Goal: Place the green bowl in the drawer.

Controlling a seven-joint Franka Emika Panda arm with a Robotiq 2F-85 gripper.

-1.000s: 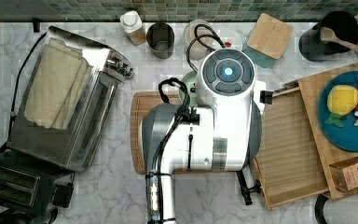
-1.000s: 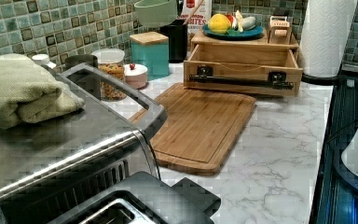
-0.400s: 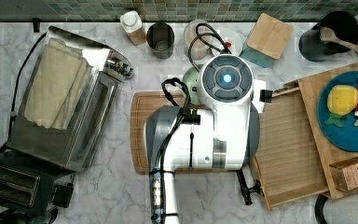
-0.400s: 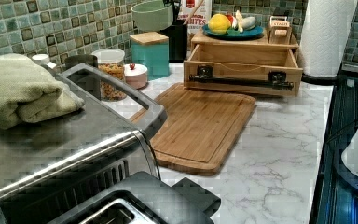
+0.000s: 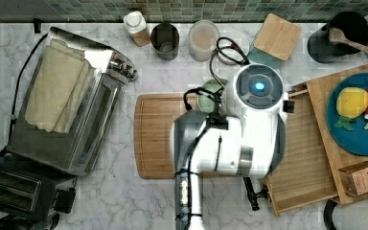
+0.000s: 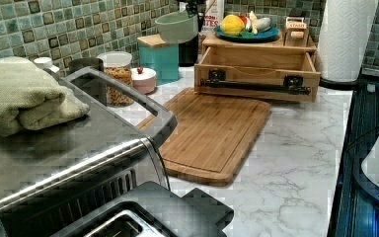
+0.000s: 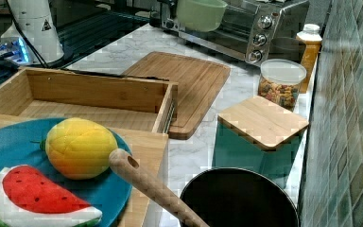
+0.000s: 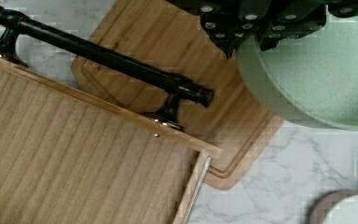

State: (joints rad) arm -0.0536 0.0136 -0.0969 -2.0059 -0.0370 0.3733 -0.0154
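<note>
The black gripper (image 8: 256,35) is clamped on the small pale green bowl (image 8: 317,79), raised above the bamboo cutting board (image 6: 212,133), beside the open light-wood drawer (image 6: 256,66)

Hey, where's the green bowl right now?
The green bowl is held up in the air by the gripper, above the cutting board's back corner near the open drawer, at the left view's top centre.

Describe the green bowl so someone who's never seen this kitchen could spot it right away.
Find the open wooden drawer with the long black handle. Up and to the left view's left of it, the green bowl hangs in the air: small, round, plain pale mint, unlike the flat blue plate of toy fruit.
</note>
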